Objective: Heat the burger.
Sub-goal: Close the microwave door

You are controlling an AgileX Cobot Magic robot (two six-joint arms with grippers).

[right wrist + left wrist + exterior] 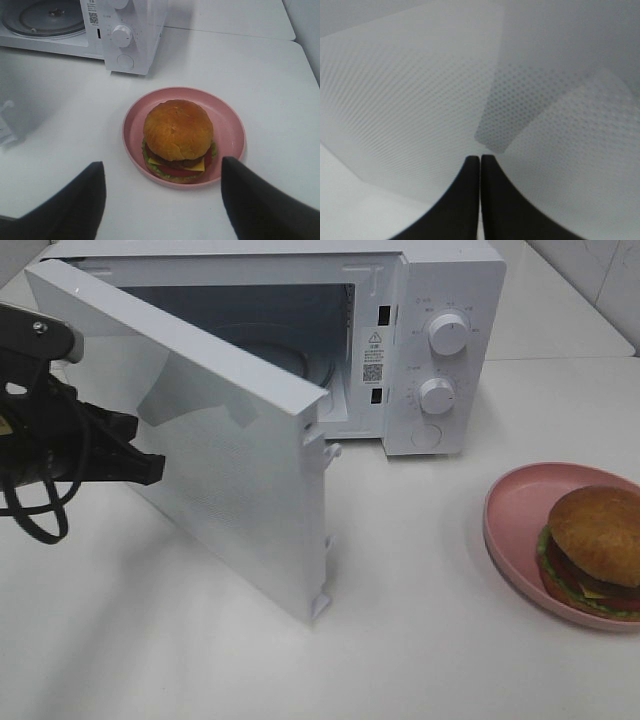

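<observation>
A white bench (pixel 420 640) is seen carrying everything, and on it a white microwave (pixel 440 300) is set with its door (pixel 200 440) swung wide open, so that the glass turntable (pixel 47 17) inside is shown in the right wrist view. Two round knobs (pixel 448 333) are mounted one above the other on the control panel, on the side of the cavity away from the open door. The left end effector (pixel 140 462) is held just beside the outer face of the open door, and its two dark fingers (pixel 462 200) are pressed together with nothing between them; whether the tips touch the dotted door panel cannot be told. A pink plate (pixel 227 125) is set on the bench, out from the control panel side of the microwave and well apart from the left end effector. The burger (pixel 177 137) is placed on that plate, with its golden bun on top and cheese, tomato, patty and lettuce showing at its edge. The right end effector (pixel 162 200) is held above the bench near the plate, with its fingers spread wide apart and empty, and the burger is seen just beyond the gap between them.
</observation>
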